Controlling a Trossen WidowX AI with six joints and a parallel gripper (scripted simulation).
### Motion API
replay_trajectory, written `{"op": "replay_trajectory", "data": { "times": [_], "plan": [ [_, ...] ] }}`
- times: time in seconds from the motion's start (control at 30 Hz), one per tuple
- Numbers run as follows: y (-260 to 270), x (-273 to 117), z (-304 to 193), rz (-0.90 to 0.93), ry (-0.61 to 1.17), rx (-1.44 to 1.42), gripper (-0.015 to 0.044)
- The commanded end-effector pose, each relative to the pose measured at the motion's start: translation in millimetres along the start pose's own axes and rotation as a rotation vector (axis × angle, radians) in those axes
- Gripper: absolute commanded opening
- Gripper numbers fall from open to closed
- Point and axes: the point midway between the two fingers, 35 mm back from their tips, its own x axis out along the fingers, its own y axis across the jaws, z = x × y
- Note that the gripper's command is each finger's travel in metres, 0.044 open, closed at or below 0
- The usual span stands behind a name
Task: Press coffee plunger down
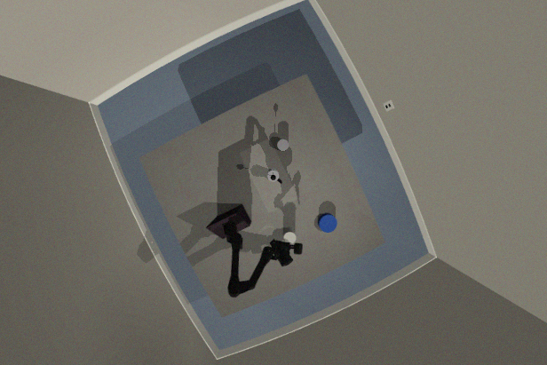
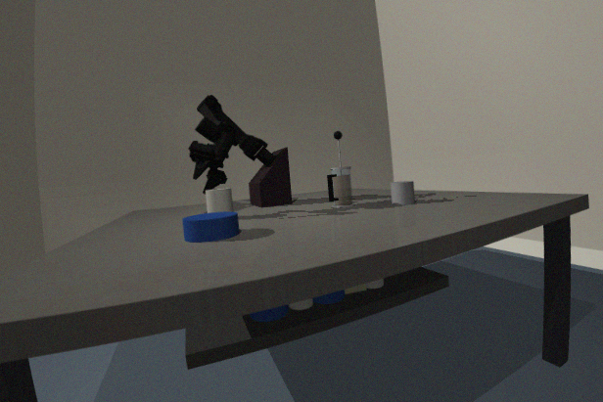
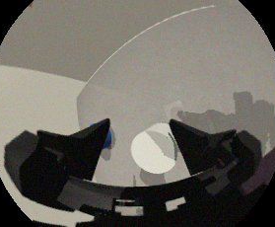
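Currently the end effector point(image 2: 211, 184) hangs low over a white cylinder point(image 2: 218, 200) toward the robot-side edge of the tabletop point(image 2: 372, 229), fingers spread nearly as wide as they go, nothing between them. Wrist view: the cylinder's pale top sits framed in the gap between the two dark fingertips, with a sliver of the blue puck beyond the left one.

Coffee press point(image 2: 341, 187): upright near the middle of the tabletop, well apart from the end effector, between the arm's dark wedge-shaped base point(image 2: 270, 181) and a grey cylinder point(image 2: 402, 193) nearer the far edge. Plunger knob point(image 2: 338, 135) rides high on its thin rod above the lid, so plunger looks fully raised. Dark handle on the side toward the base.

Other items: flat blue puck point(image 2: 210, 226) closer to the exterior camera's edge, just beside the white cylinder.

Progress, as judged: nothing of the task done yet. No contact with knob, press undisturbed. Left to do: lift away from the white cylinder, travel across to the press, settle on the knob from above, push straight down the rod's axis, then release. Risk I'd flag is any sideways load on that tall rod tipping the press.
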Motion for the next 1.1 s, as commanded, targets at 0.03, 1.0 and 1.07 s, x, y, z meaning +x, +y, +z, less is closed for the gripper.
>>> {"op": "replay_trajectory", "data": {
  "times": [0.03, 1.0, 1.07],
  "plan": [
    [22, -10, -24, 0.074, 0.075, -0.085, 0.0440],
    [20, -371, -288, 1.245, 0.298, -1.807, 0.0440],
    [17, -366, -292, 1.244, 0.297, -1.806, 0.0440]
  ]
}}
